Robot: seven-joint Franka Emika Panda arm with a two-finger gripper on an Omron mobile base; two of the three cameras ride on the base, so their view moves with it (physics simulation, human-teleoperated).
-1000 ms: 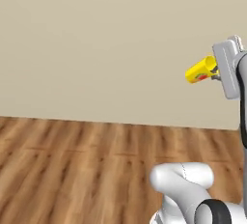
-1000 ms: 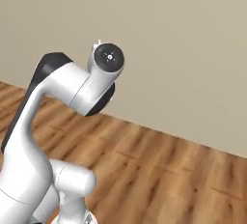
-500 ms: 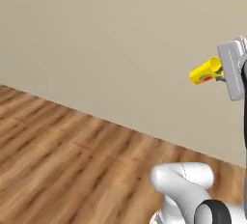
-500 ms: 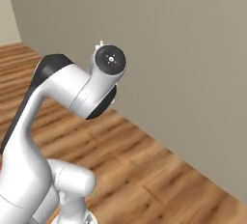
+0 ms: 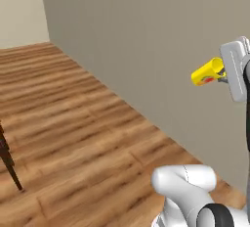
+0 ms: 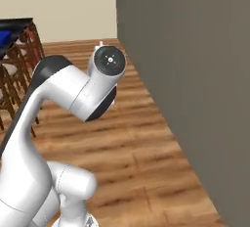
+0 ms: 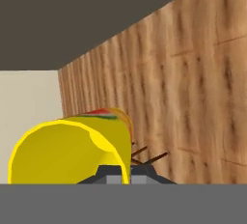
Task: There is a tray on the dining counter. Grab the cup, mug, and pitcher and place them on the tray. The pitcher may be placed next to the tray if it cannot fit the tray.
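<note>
Since the earlier frames, both base views had swung with the base, bringing a wall corner into sight.

Left base view: the claw (image 5: 222, 74) was clamped on the small yellow handleless cup (image 5: 207, 72), held sideways high above the wooden floor (image 5: 73, 138).

Right base view: at far left stood the black dining worktop (image 6: 17, 23), the bright blue tray (image 6: 4, 40) and wooden chairs (image 6: 14, 74).

Hand view: the cup's (image 7: 67, 153) rim was pinched between the fingertips (image 7: 108, 175).
</note>
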